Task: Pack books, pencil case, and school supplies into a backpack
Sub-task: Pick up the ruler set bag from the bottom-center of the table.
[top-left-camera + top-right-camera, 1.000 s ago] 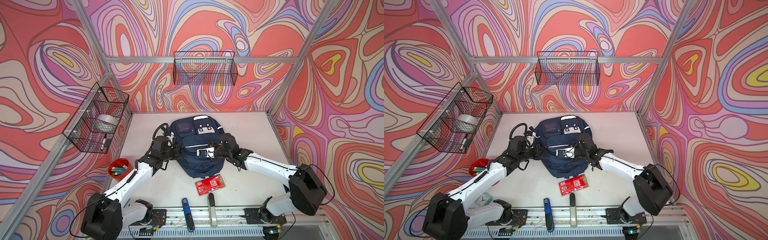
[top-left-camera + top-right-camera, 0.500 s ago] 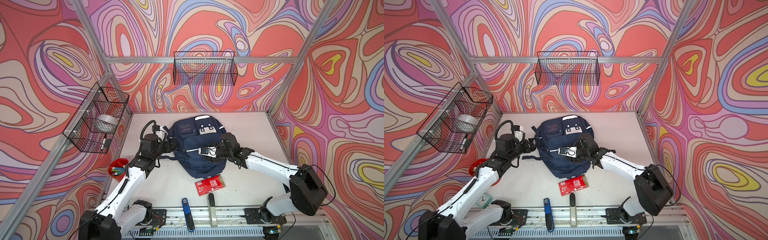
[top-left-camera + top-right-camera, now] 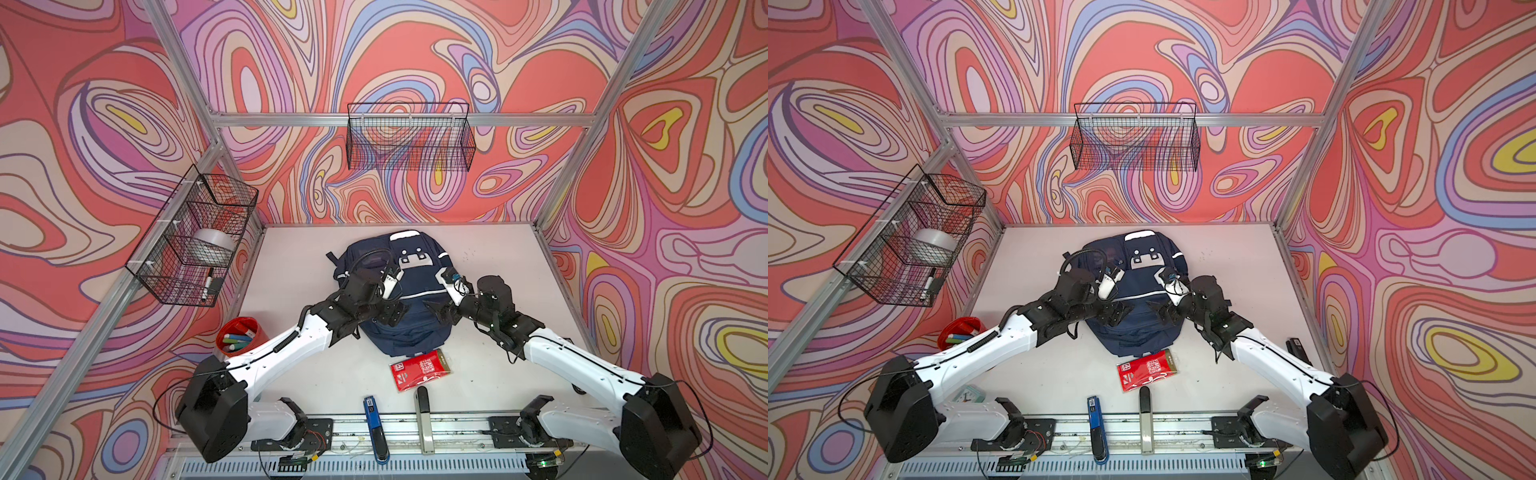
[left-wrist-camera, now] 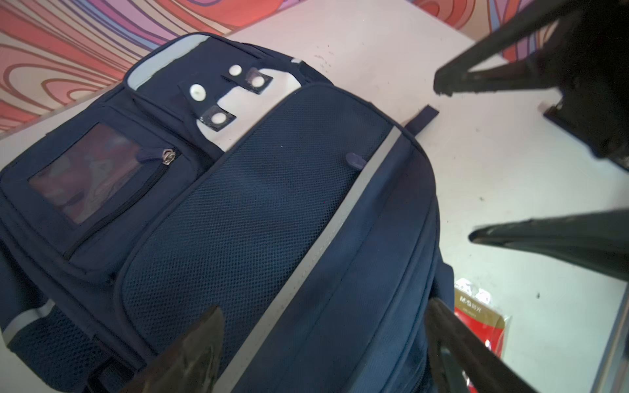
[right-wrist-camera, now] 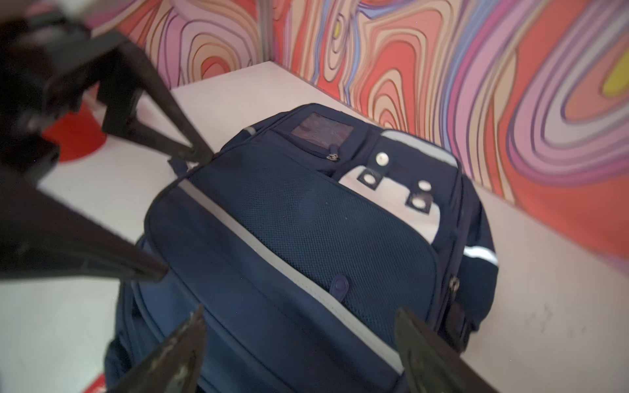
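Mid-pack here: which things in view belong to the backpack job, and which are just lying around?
For the job:
- backpack
- red packet, on the table beside it, not yet packed

Just lying about:
- blue stapler
- red cup of markers
- tape roll in the side basket

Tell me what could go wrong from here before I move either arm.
1. The left tool and right tool hang open close together over the backpack; moving both at once, they could clash.
2. The red packet lies on the table beside the backpack's near edge, and no open pocket shows; dragging the backpack might shove it toward the table edge.
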Motion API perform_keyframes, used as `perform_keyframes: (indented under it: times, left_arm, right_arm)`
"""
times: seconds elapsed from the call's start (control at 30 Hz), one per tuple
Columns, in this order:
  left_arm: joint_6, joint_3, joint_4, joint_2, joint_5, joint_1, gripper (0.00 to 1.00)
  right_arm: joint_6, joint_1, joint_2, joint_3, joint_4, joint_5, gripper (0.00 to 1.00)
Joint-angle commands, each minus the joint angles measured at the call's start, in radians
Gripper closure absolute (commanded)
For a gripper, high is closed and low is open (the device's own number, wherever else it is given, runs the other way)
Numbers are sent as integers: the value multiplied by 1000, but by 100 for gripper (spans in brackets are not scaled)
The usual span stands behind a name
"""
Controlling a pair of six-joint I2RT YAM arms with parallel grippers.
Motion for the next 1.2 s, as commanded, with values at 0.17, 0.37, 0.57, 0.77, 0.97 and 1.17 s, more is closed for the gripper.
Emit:
perform_keyframes:
  times: [0.17,0.37,0.57,0.77,0.97,1.17]
  left_arm:
    - [-57,56,-146,-81,69,-59,36]
    - [-73,-44,-343,-145,312,-75,67]
    - [-224,-145,-298,-102,230,-119,91]
    - [-306,-263,-212,-71,195,-177,100]
    - [-244,-263,-253,18,108,-224,100]
    - [-224,-272,-180,84,169,-250,100]
  right_arm:
    - [565,-21,-153,48,-500,187,11]
    - [801,-21,-224,-58,-676,4,16]
    - [879,-20,-192,-192,-615,-121,23]
    - [890,-17,-125,-235,-548,-220,23]
    - [854,-18,-41,-211,-580,-285,21]
    - [902,-17,-70,-249,-553,-297,21]
